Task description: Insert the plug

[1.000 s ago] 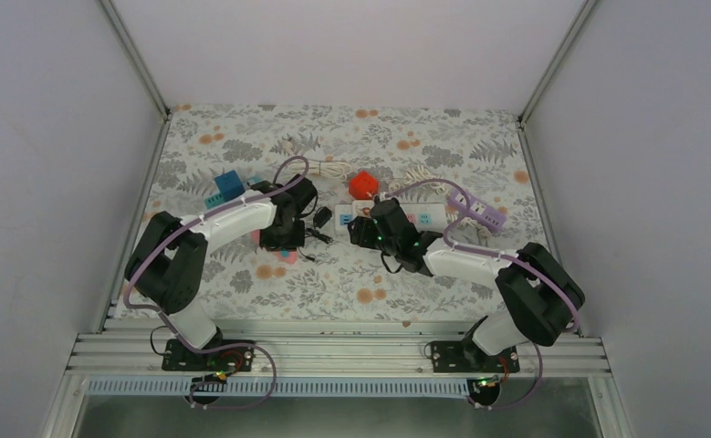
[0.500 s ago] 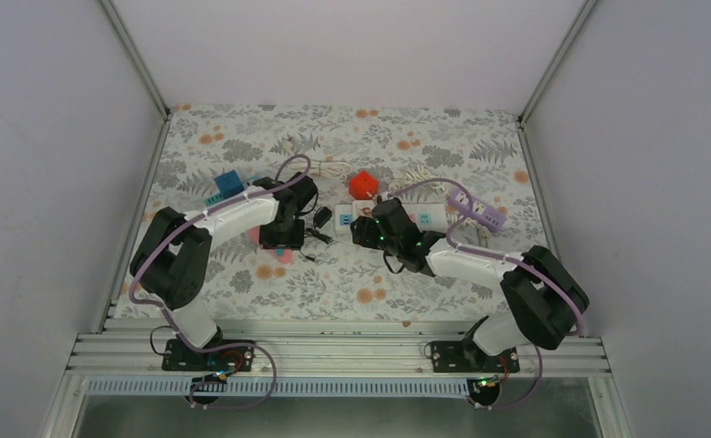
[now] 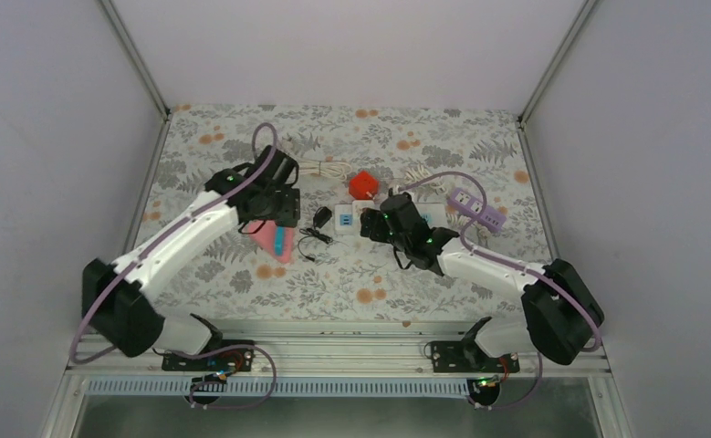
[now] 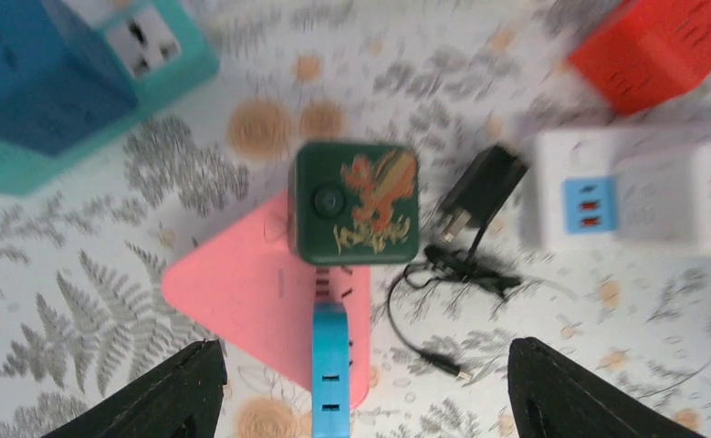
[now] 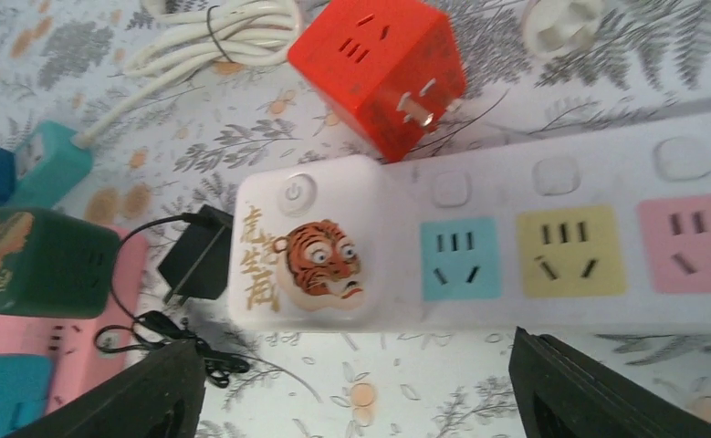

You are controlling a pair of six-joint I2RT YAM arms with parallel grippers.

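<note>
A dark green cube socket [image 4: 356, 203] with a gold tiger print stands on the pink power strip [image 4: 233, 283], [image 3: 274, 239], which has a blue end [image 4: 330, 365]. My left gripper [image 4: 365, 351], [image 3: 274, 205] hangs open above them, holding nothing. A black plug [image 4: 484, 187], [image 5: 196, 260], [image 3: 321, 217] with a thin coiled cable lies loose on the cloth, between the pink strip and the white tiger power strip [image 5: 479, 246], [image 3: 397, 214]. My right gripper [image 5: 356, 347], [image 3: 381, 225] hovers open just near of the white strip, with nothing between its fingers.
A red cube socket [image 5: 379, 68], [image 3: 363, 184] with bare prongs lies behind the white strip. A blue and teal cube socket [image 4: 50, 82], [image 3: 228, 182] sits to the far left, with a white coiled cord [image 5: 214, 32] nearby. A purple strip [image 3: 476, 208] is at the right.
My left gripper has opened and pulled up, which uncovers the pink strip. The right gripper has opened wider and shifted slightly.
</note>
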